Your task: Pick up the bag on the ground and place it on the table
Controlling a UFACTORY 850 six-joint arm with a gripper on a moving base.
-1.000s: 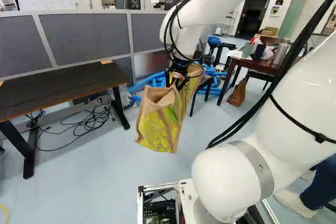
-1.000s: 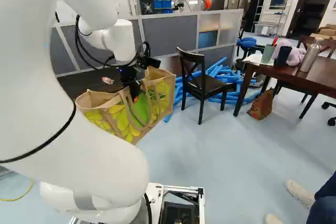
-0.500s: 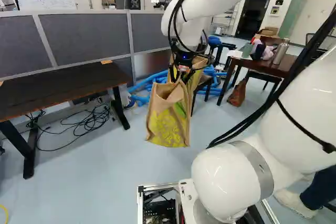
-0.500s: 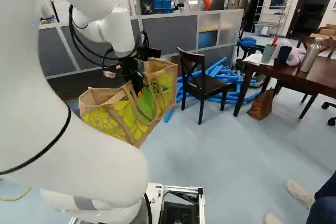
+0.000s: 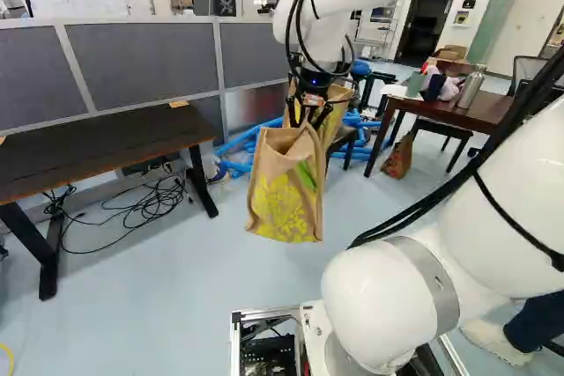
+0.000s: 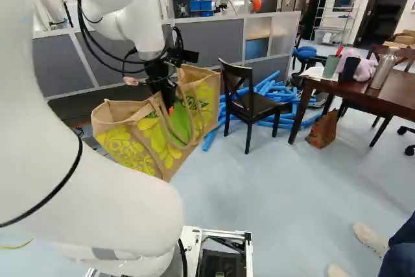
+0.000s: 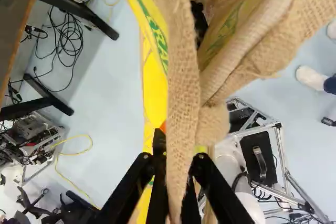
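White, thick and jointed, the robot arm (image 5: 441, 209) is rising nearest, at the right of the left base view. Ahead of it, the black two-fingered gripper (image 7: 179, 153) is pinching a tan burlap strap (image 7: 182, 87) between nearly closed fingers. The tan burlap tote bag with yellow and green print (image 6: 162, 128) is hanging from it above the pale blue floor (image 5: 176, 279). Soft and probably light, the bag is likely to be swinging or folding if rushed; gripping both handles high would be suiting it best. Farther left, the dark brown table (image 5: 106, 147) is standing as the likelier goal, its edge possibly threatening the bag's base. Farther right, a dark wooden chair (image 6: 256, 105) is standing before a reddish-brown table (image 6: 353, 92).
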